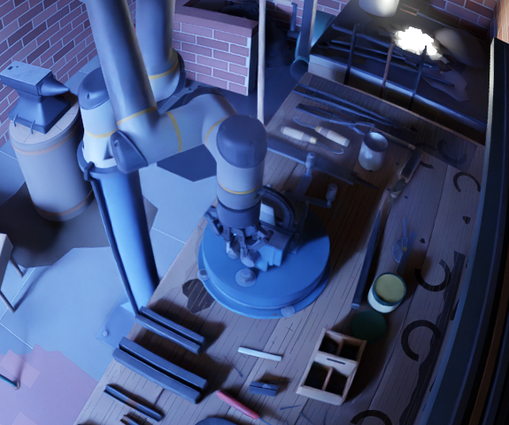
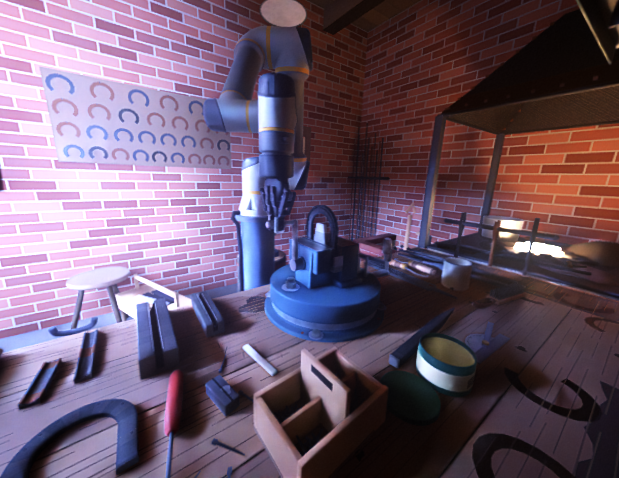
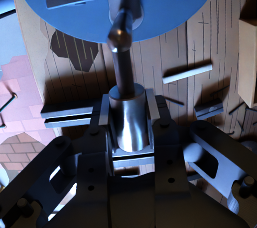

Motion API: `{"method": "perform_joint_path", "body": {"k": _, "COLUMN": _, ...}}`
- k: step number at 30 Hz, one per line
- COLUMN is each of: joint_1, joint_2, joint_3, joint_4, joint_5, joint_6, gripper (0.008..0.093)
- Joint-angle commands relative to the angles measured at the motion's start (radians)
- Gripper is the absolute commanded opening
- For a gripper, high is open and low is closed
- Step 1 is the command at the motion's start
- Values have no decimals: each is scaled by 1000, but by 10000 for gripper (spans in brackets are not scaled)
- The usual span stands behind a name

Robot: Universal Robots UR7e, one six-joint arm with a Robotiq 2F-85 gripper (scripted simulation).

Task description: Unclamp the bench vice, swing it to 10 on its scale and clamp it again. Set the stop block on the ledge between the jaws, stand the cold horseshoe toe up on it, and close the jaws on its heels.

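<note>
The bench vice (image 1: 277, 228) (image 2: 324, 257) sits on a round blue swivel base (image 1: 266, 274) (image 2: 323, 304) on the wooden bench, with a dark horseshoe (image 2: 322, 224) (image 1: 278, 206) standing toe up between its jaws. The vice's clamp lever (image 3: 123, 70) rises from the swivel base. My gripper (image 3: 129, 120) (image 1: 245, 249) (image 2: 276, 214) points down over it, and its two fingers are closed on the lever's cylindrical end knob (image 3: 129, 117). The stop block is hidden from me.
The robot's pedestal (image 1: 126, 228) stands off the bench's left edge. A wooden compartment box (image 1: 332, 366) (image 2: 319, 407), a round tin (image 1: 386, 292) (image 2: 445, 363), steel bars (image 1: 167, 352), a small block (image 3: 208, 108) and a second horseshoe (image 2: 77, 432) lie on the bench in front.
</note>
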Motion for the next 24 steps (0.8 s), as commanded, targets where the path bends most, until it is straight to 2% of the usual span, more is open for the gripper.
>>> {"method": "perform_joint_path", "body": {"k": 1, "joint_1": 2, "joint_2": 4, "joint_3": -4, "joint_4": -2, "joint_5": 1, "joint_6": 2, "gripper": 80}}
{"method": "perform_joint_path", "body": {"k": 24, "joint_1": 46, "joint_2": 89, "joint_3": -97, "joint_4": 5, "joint_5": 1, "joint_6": 46, "gripper": 80}}
